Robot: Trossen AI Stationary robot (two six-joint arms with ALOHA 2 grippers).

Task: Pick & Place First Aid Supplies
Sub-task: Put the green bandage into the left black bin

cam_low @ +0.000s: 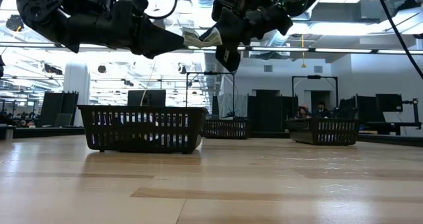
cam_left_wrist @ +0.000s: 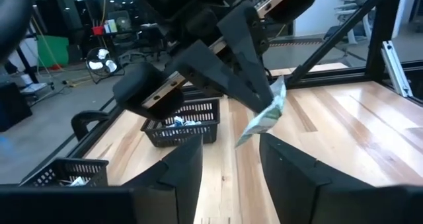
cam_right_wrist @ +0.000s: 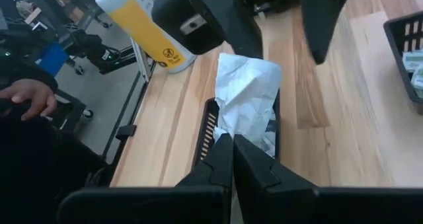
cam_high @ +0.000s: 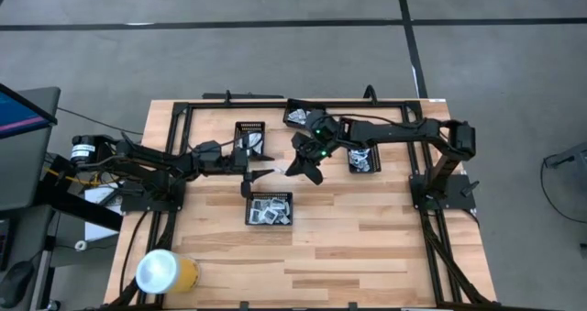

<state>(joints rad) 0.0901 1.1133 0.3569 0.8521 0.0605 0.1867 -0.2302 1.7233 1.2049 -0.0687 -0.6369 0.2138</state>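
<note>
Above the desk's middle, the right gripper (cam_right_wrist: 231,145) pinches a pale packet (cam_right_wrist: 246,92) over a tray (cam_high: 269,220); the left gripper (cam_left_wrist: 230,159) gapes beside it, empty.

1. The high view looks down at a slant from well above, taking in the whole table (cam_high: 367,247), both arms and the floor around it
2. The low view sits at table-top height, facing level across the boards into the room, with a mesh tray (cam_low: 142,127) near
3. The left wrist view looks close past its own fingers (cam_left_wrist: 178,178) toward the right arm
4. The right wrist view looks steeply down, close over a tray that the high view also shows (cam_high: 270,208)
</note>
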